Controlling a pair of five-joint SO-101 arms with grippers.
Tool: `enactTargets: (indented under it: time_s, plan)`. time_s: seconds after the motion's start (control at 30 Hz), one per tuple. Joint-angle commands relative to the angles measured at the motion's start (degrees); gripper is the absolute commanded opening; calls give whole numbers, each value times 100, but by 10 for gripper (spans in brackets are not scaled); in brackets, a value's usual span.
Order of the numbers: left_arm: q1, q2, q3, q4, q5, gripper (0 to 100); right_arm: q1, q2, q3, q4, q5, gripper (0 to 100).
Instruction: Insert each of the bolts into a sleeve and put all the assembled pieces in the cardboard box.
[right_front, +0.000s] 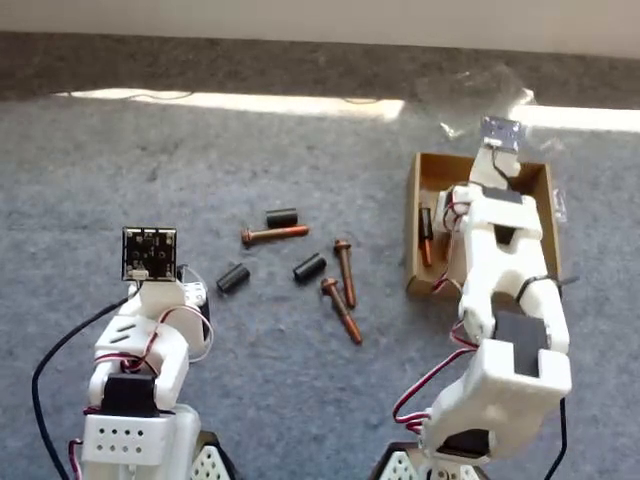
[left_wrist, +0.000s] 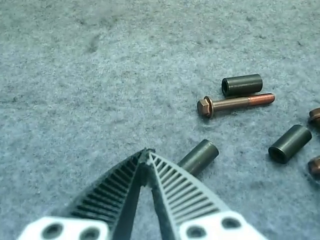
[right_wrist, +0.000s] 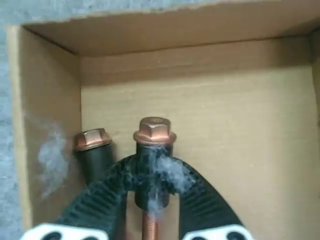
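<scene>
My right jaws clamp a sleeved bolt (right_wrist: 154, 134) inside the cardboard box (right_wrist: 240, 125), I judge for release; left jaws pinched together, empty.

Table (left_wrist: 75, 75): grey felt-like cloth, fuzzy, matt. Each bolt (left_wrist: 235, 102): copper-toned metal, soft sheen, threaded end. Each sleeve (left_wrist: 242, 85): dark, smooth, dull satin. Cardboard box (right_wrist: 225, 125): brown paperboard, matt. Left pincer (left_wrist: 146, 156), right pincer (right_wrist: 152, 167): black ribbed plastic, white plastic base. Clear plastic bag (right_front: 470, 95): glossy, crinkled.
</scene>
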Motion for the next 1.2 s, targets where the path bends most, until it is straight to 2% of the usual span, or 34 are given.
enactTargets:
  time_s: [0.0,0.1,0.63,0.83,1.0,1.07,1.17]
  plan:
    - [-40,-75,-57,-18,-44,5,22,-101,-400,-22,273,5]
    - [-40,-75,-57,-18,-44,5,-57,-101,-409,-22,571,5]
    - [-40,-75,-57,-18,-44,5,-453,-57,-215,-13,598,9]
    - [-31,-75,-57,-18,-44,5,-488,-57,-75,-13,598,118]
    - [-22,-75,-57,-18,-44,5,-479,-110,-75,-13,598,126]
    - [-22,-75,-57,-18,-44,5,-479,-119,-110,171,598,126]
    - [-22,-75,-57,-18,-44,5,-505,-233,-462,971,598,126]
